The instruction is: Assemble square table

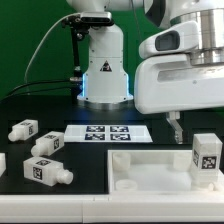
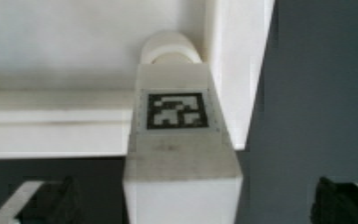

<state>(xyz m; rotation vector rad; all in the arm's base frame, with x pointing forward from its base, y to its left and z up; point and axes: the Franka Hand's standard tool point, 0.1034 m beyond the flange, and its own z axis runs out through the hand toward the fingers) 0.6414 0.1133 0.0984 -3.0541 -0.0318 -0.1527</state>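
While upright in slab (image 1: pixel 150 180) corner, one leg (image 1: pixel 206 155).

Table slab (image 1: pixel 150 172): white plastic, smooth, matt. Loose legs (image 1: pixel 47 170): same white plastic, matt. Upright leg (image 2: pixel 176 165): slightly grainy face with a printed black-and-white tag. Tabletop (image 1: pixel 75 202): black, matt. Marker board (image 1: pixel 108 132): thin, flat white, printed tags, no gloss. Arm casing (image 1: pixel 185 85): smooth white plastic, light sheen.

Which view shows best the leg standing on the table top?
The wrist view: the leg takes up the middle of the frame, tag facing the camera. The exterior view shows the leg small, upright on a corner of the table top.
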